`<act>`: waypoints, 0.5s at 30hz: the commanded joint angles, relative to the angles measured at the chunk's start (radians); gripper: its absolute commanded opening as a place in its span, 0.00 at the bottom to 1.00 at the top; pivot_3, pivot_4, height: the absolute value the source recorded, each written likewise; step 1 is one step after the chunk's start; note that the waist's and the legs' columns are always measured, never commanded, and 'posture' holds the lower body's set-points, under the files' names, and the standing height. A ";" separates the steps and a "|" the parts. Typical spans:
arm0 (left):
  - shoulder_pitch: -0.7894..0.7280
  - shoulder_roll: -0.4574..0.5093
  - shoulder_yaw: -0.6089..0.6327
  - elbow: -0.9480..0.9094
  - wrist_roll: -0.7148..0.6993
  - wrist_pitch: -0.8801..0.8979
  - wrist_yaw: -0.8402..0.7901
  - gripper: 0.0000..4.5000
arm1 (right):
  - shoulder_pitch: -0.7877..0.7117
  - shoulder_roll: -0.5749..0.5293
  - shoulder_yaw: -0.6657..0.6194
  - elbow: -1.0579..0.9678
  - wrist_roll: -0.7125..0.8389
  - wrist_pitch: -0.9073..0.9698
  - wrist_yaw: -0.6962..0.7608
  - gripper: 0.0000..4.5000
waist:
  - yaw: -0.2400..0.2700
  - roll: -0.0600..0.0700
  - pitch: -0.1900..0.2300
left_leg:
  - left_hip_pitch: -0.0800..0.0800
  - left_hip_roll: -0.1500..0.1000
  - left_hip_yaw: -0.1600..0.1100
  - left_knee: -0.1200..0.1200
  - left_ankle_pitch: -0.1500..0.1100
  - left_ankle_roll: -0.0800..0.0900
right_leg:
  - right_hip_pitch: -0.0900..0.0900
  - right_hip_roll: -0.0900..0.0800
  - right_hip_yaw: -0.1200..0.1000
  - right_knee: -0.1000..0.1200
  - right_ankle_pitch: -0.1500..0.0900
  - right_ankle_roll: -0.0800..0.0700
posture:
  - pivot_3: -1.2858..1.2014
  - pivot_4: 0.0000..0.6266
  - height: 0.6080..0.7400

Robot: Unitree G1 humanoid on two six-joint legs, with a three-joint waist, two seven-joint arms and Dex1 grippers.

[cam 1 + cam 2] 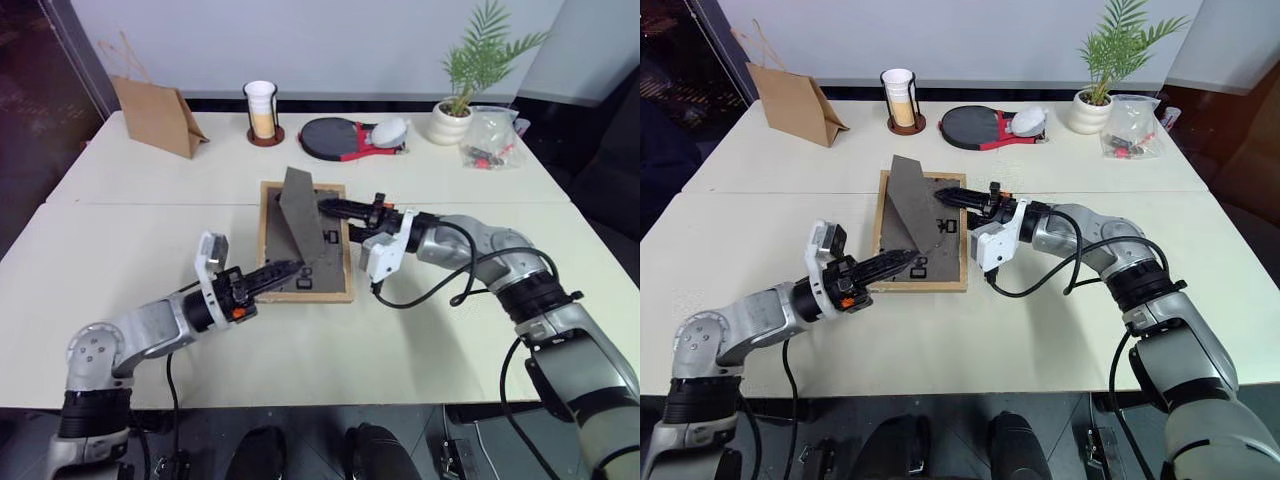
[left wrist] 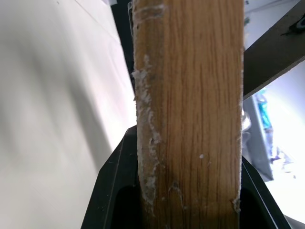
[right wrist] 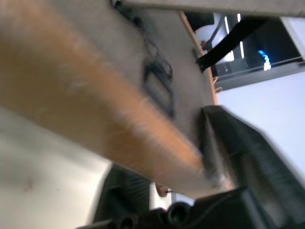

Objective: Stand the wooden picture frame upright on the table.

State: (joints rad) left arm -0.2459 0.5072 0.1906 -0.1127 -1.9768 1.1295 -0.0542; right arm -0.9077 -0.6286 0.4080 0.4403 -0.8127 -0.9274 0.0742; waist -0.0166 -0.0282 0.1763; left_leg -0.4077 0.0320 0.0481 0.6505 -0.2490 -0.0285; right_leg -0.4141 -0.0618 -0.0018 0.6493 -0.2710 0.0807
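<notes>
Left wrist view: wooden picture frame clamped in left gripper.

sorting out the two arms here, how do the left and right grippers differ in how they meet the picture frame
The left gripper comes from the left and is shut on the wooden picture frame at its left edge; the right gripper reaches in level from the right to the side rail. The left wrist view shows wood clamped between the left fingers, while the right's grip is unclear. Both meet the frame back-up, stand unfolded.

brown paper bag, cup stack in holder, paddle, potted plant, plastic bag
</notes>
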 commanded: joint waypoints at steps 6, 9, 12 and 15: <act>0.044 0.102 -0.004 -0.017 0.140 0.003 -0.155 0.78 | -0.042 0.005 -0.024 0.028 0.097 -0.006 0.049 0.26 | 0.000 0.000 0.000 | 0.001 0.000 -0.001 0.000 -0.002 0.004 | 0.002 0.001 -0.001 0.000 0.000 0.000 | 0.52 0.24 1.00; 0.064 0.164 0.037 -0.024 0.269 -0.015 -0.254 0.99 | -0.042 0.019 -0.024 0.060 0.179 -0.013 0.112 0.26 | -0.001 0.000 0.000 | 0.001 0.000 -0.001 0.000 -0.002 0.004 | 0.002 0.001 -0.001 0.000 0.000 0.000 | 0.52 0.24 1.00; 0.099 0.247 0.084 -0.053 0.409 -0.053 -0.394 0.99 | -0.035 0.034 -0.032 0.100 0.312 -0.002 0.216 0.26 | -0.003 0.000 0.000 | 0.001 0.000 -0.001 0.000 -0.002 0.004 | 0.002 0.001 -0.001 0.000 0.000 0.000 | 0.52 0.24 1.00; 0.137 0.345 0.131 -0.076 0.575 -0.134 -0.558 0.99 | -0.015 0.057 -0.045 0.116 0.538 0.085 0.417 0.26 | -0.004 0.000 0.001 | 0.001 0.001 -0.001 -0.001 -0.003 0.005 | 0.002 0.001 -0.001 -0.001 0.000 -0.001 | 0.52 0.24 1.00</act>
State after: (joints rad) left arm -0.1261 0.8135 0.2918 -0.1655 -1.5170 1.0302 -0.5310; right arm -0.9047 -0.5929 0.4357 0.5780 -0.4900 -0.8979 0.4217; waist -0.0207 -0.0277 0.1770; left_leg -0.4064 0.0330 0.0471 0.6494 -0.2517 -0.0237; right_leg -0.4123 -0.0601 -0.0034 0.6482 -0.2718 0.0792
